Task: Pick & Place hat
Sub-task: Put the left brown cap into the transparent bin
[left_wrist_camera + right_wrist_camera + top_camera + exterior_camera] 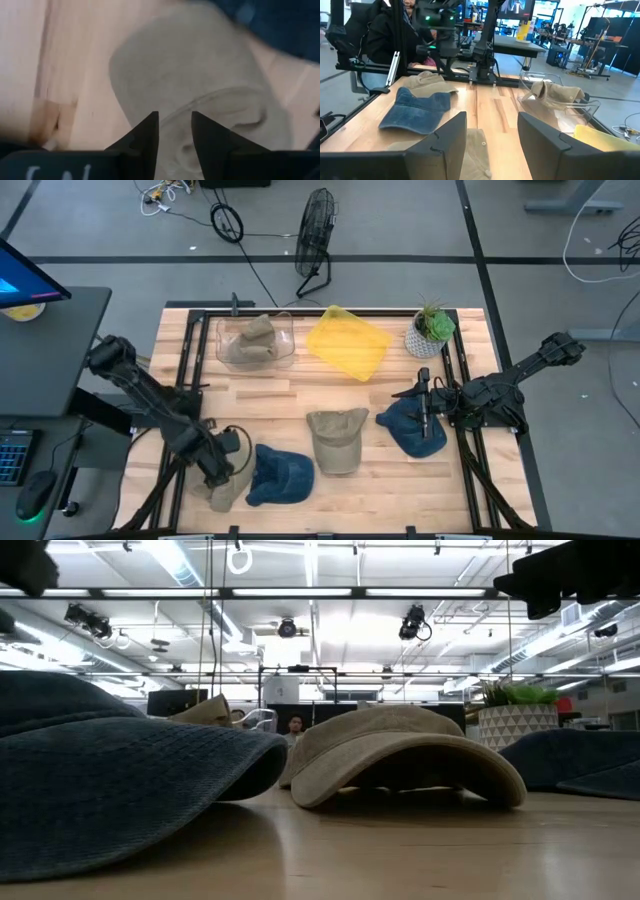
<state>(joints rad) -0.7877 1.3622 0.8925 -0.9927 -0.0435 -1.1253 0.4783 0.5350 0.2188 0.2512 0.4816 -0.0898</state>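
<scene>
Several hats lie on the wooden table. A beige hat [226, 488] sits at the near left corner, under my left gripper [224, 463], which is partly open above it; the left wrist view shows the same beige hat [200, 65]. Beside it lies a blue hat [281, 474] [100, 770]. A beige cap [336, 438] [400, 755] rests on its brim at the centre. Another blue hat [410, 430] [580, 760] lies under my right gripper [424, 406], which hovers open [492, 135] above it, pointing toward the table's left. My left gripper holds its two fingers apart over the beige hat's cloth [176, 117], coming from above and pointing straight down. The hat's crown [190, 55] still lies on the table.
A clear bin [256, 340] [555, 95] holding a beige hat stands at the far left. A yellow piece [347, 341] and a potted plant [431, 331] [515, 710] sit along the far edge. Bare wood shows between the bin and the centre cap. A person sits beyond the table's left side [385, 30].
</scene>
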